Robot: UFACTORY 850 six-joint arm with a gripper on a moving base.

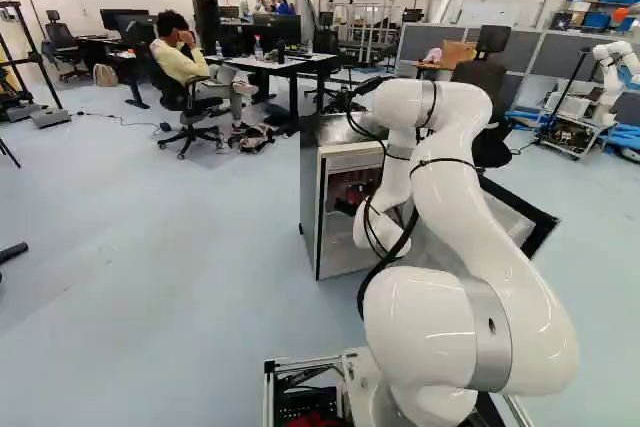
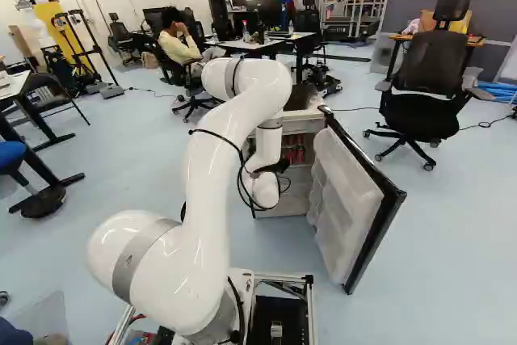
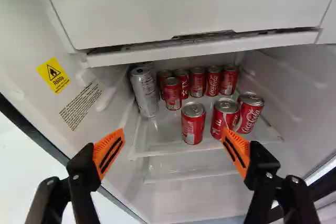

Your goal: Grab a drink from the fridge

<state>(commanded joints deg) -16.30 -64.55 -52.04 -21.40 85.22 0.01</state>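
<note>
Centre first, then a slow, straight reach

The boxy, grey-sided metal fridge point(image 1: 312, 192) stands ahead of the base. The smooth white jointed arm point(image 2: 212, 139) reaches to its opening, so the step in hand looks like the approach to a can. Its dark-edged door with pale plastic shelves point(image 2: 347, 204) is swung wide; the forearm should keep off it on the way in and out. Inside, the white box-like compartment point(image 3: 184, 6) overhangs the clear glass shelf point(image 3: 160, 139), so a level, low entry seems wisest.

The black two-fingered claw with orange pads point(image 3: 172, 153) is spread wide, with nothing between its pads. The drinks stand upright on the shelf beyond it: a tall silver metal can point(image 3: 146, 93) to one side, small red metal cans in a back row, and three more in front.

The easiest pick is probably the lone front red can point(image 3: 193, 123). It sits a little off the claw's centre line, towards the neighbouring red can point(image 3: 224, 118), and the gap between them looks narrow. Centre on the lone can, part-close before entering so the pad slips between without tipping the neighbour, squeeze gently at mid-height, then lift slightly before backing out.
</note>
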